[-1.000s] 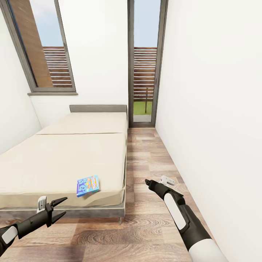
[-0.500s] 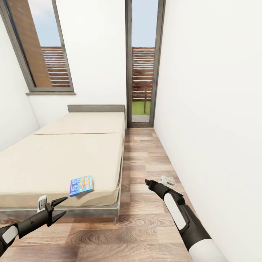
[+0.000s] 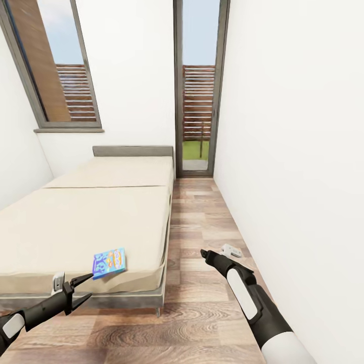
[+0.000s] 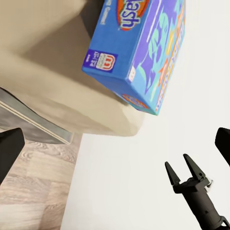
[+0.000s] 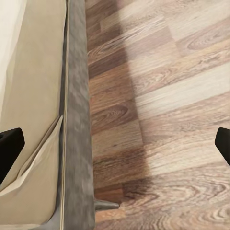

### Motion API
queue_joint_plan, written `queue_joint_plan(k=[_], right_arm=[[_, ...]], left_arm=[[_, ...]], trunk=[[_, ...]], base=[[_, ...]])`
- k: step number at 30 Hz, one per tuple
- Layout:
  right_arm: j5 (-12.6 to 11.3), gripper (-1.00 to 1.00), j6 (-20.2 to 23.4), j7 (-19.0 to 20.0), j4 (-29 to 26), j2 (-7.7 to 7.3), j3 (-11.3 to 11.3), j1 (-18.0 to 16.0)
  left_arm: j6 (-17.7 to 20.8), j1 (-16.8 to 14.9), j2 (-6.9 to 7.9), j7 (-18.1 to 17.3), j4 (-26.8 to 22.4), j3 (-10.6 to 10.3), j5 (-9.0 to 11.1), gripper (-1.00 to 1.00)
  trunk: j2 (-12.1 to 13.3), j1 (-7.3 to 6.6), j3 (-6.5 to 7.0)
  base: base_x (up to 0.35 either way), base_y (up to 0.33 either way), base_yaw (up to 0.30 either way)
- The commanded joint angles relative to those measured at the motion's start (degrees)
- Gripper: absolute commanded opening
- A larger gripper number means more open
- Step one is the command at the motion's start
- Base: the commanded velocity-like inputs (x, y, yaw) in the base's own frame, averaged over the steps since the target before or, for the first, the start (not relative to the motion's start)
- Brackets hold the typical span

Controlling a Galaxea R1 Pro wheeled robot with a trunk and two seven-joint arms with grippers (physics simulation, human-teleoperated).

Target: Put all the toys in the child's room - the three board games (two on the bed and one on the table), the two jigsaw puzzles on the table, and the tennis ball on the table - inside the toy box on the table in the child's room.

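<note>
The left hand [image 3: 83, 289] hangs low in front of the bed's [image 3: 76, 222] near edge, its two black fingers spread apart with nothing between them, tips aimed toward the mattress corner. Just beyond those tips lies the blue game [image 3: 109, 262], flat on the cream top near the bed's front right corner. Its long axis runs roughly along the front edge, tilted a little so the right end sits farther back than the left. In the left wrist view the game [image 4: 139, 50] shows its printed lid and blue side at the mattress corner, and the right hand [image 4: 184, 171] appears beyond it, its fingers parted. In the head view the right hand [image 3: 205, 254] is held over the plank floor [image 3: 202, 313] between bed and wall; from there I cannot tell its spread. The right wrist view looks down on the bed's grey frame [image 5: 76, 143] and one leg

Against the earlier frames the whole scene has slid left and the game now sits closer to the left hand's tips; the camera has shifted, while the game keeps its place on the bed
</note>
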Motion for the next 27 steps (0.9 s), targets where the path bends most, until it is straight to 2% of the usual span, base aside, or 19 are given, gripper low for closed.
queue_joint_plan(k=[1, 12, 27], right_arm=[[-0.59, 1.0, 0.1, -0.55, -0.09, 0.0, 0.11, -0.04], [-0.55, 1.0, 0.1, -0.53, -0.09, 0.08, 0.14, -0.02], [-0.55, 1.0, 0.1, -0.55, -0.09, 0.08, 0.16, -0.04]], left_arm=[[0.45, -0.02, 0.03, -0.03, 0.02, -0.4, 0.59, 1.0], [0.45, -0.02, 0.04, 0.03, 0.02, -0.4, 0.59, 1.0], [0.44, -0.02, 0.1, -0.05, 0.02, -0.4, 0.58, 1.0]], trunk=[[-0.02, -0.01, -0.06], [-0.02, -0.01, -0.06], [-0.02, -0.01, -0.06]], base=[[0.019, -0.003, 0.0], [0.125, -0.001, 0.0], [0.014, 0.0, 0.0]])
